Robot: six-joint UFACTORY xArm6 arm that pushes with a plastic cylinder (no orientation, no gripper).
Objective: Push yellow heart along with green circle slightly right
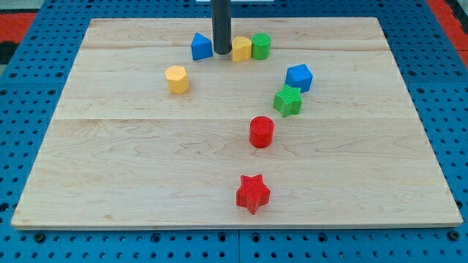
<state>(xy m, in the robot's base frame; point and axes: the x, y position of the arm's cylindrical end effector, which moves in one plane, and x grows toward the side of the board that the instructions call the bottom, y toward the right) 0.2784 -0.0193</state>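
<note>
My arm carries no jaws, so no open or closed state applies; it ends in a straight dark rod, and my tip (221, 52) rests on the wooden bench (131, 168) near the view's top edge.

Tip position: my tip stands between the blue triangular block (201, 47) on its left and the yellow heart (241, 50) on its right. It sits just beside the yellow heart's left side. Whether it touches the heart cannot be determined from this view.

Task items: the yellow heart lies at the view's top, slightly right of centre. The green circle (261, 46) is directly to the right of the heart, and the two appear to be in contact. Together with my tip they form a short row running left to right.

Other blocks on the bench:
- A yellow hexagonal block (177, 79) lies to the lower left of my tip, well apart from the row.
- A blue cube (299, 77) lies right of centre, below the green circle.
- A green star (287, 101) sits just below and left of the blue cube, close to it or touching.
- A red cylinder (262, 132) stands near the bench's centre.
- A red star (253, 193) lies toward the view's bottom, below the red cylinder.
</note>
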